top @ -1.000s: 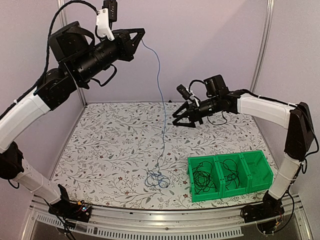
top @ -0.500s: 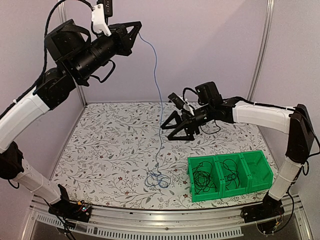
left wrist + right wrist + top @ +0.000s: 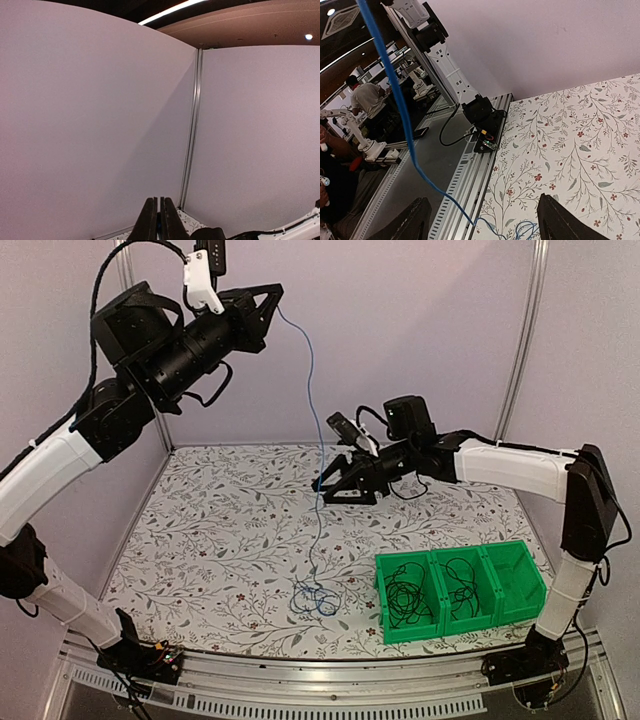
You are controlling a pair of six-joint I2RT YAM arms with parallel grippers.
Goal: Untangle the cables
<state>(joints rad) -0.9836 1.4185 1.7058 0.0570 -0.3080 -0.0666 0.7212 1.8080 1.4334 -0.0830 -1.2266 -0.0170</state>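
Observation:
A bright blue cable [image 3: 318,435] hangs from my left gripper [image 3: 277,302], which is raised high at the back left and shut on the cable's top end. In the left wrist view the fingers [image 3: 150,222] are pressed together with a sliver of blue between them. The cable drops to a small blue coil [image 3: 313,600] on the table. My right gripper [image 3: 326,490] is open at mid-height, right at the hanging strand. In the right wrist view the blue cable [image 3: 400,105] runs down between the wide-apart fingers [image 3: 415,222], close to the left one. Black cables [image 3: 405,598] lie in the green bins.
Three joined green bins [image 3: 455,555] stand at the front right; the two left compartments hold black cables, the right one looks empty. The left arm's base [image 3: 480,112] sits on the metal rail [image 3: 300,690] along the near edge. Walls close off the back and sides.
My right gripper has moved left and slightly down until the hanging blue cable lies between its fingers. My left gripper rose a little, still holding the cable's end.

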